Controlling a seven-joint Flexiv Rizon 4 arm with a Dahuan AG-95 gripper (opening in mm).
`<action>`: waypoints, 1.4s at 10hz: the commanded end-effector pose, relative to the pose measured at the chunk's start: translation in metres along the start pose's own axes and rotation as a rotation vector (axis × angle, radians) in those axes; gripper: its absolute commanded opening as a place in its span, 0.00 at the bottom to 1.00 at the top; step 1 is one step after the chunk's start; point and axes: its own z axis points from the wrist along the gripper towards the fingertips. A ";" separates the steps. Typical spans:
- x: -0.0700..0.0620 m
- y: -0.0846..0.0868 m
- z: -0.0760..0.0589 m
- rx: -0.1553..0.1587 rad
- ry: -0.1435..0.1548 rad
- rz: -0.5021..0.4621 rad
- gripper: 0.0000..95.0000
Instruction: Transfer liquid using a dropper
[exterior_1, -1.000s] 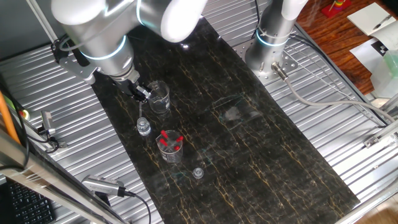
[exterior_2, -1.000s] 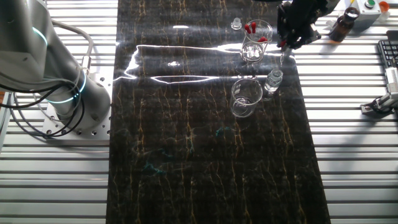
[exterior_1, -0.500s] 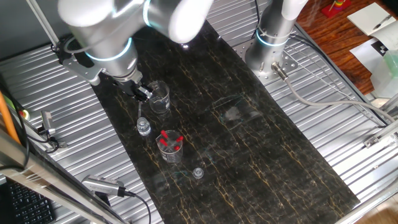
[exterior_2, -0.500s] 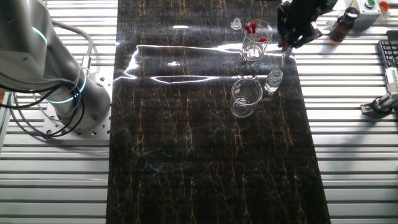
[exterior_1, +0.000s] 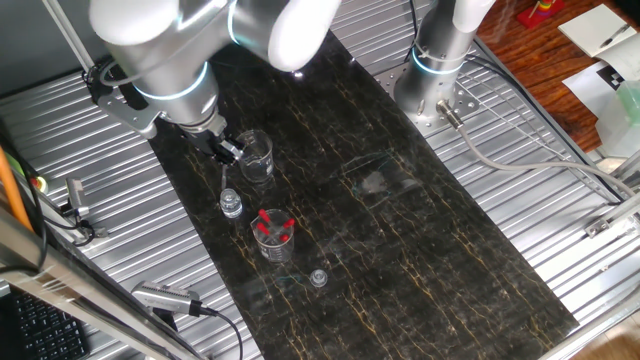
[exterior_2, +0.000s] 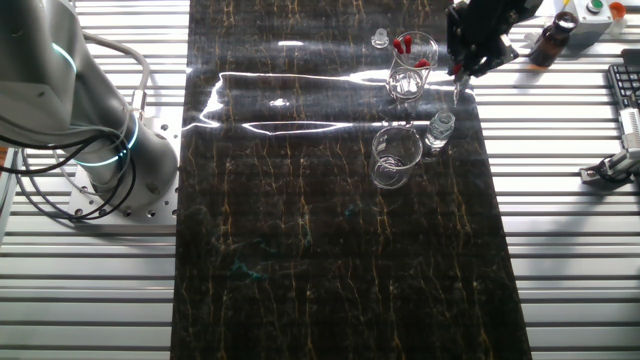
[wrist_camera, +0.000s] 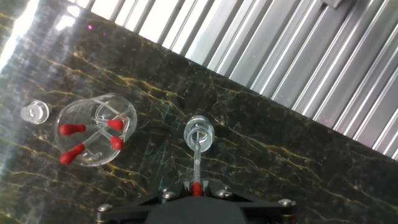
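Here we find the gripper (wrist_camera: 196, 186) at the bottom centre of the hand view, closed on a dropper (wrist_camera: 197, 163) whose red bulb shows just between the fingers while its glass stem runs up the frame to the mouth of a small vial (wrist_camera: 199, 133). From this angle the tip sits in line with the vial's opening, though we cannot tell whether it is inside the neck or just above it. In one fixed view the stem hangs from the gripper (exterior_1: 226, 149) toward the vial (exterior_1: 231, 205) at centre left, and in the other fixed view the vial (exterior_2: 440, 128) stands below the gripper (exterior_2: 462, 62) at upper right. Just beside the vial is an empty-looking beaker (exterior_2: 394, 155), and nearer the top edge a second beaker (exterior_2: 412, 63) holds spare red-bulbed droppers; in the hand view that holder (wrist_camera: 95, 130) lies at left, with a small round cap (wrist_camera: 34, 112) beyond it. We judge that the pick-up of the dropper is done and the arm is at the vial stage, either drawing liquid or about to. What seems left is carrying the loaded dropper to the empty beaker and squeezing it out; we see no liquid there yet.
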 end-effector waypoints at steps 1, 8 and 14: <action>0.002 0.000 0.000 0.004 0.004 -0.001 0.00; 0.038 -0.034 0.000 -0.015 -0.016 -0.025 0.00; 0.112 -0.050 0.006 -0.024 -0.017 -0.021 0.00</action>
